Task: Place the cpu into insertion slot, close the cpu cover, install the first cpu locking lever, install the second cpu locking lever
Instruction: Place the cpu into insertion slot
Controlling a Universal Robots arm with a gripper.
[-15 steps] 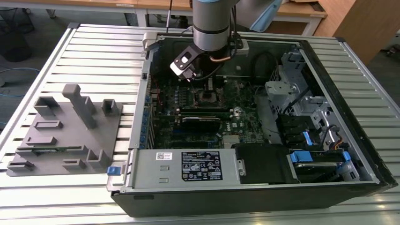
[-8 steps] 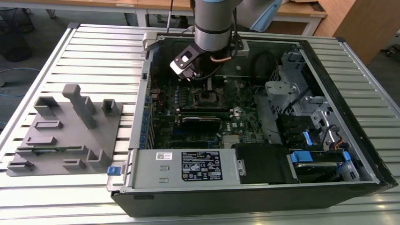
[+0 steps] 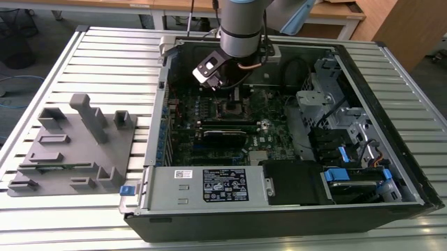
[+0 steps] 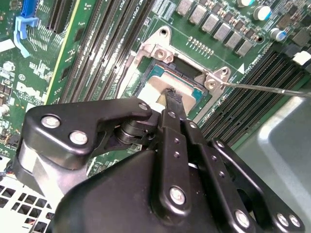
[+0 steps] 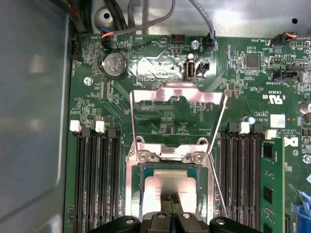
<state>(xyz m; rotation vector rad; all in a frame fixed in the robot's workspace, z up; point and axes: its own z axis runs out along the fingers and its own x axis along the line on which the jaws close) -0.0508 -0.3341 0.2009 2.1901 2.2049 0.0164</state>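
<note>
Pincer [image 5: 170, 198] is closed fingertip to fingertip with nothing gripped. The tips sit on or just above the cpu [image 5: 170, 184] top, so the cpu is directly under them. Cpu lies flat in the slot [image 5: 142, 194], mid-board. Cover [image 5: 177, 93] stands open, tipped toward the board edge with the cable plugs, away from the pincer. One lever [image 4: 272, 90] is unlatched and sticks out beside the slot.

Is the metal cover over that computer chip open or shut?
Open: the cpu cover is swung up, and the cpu lies bare with no frame over it.
</note>
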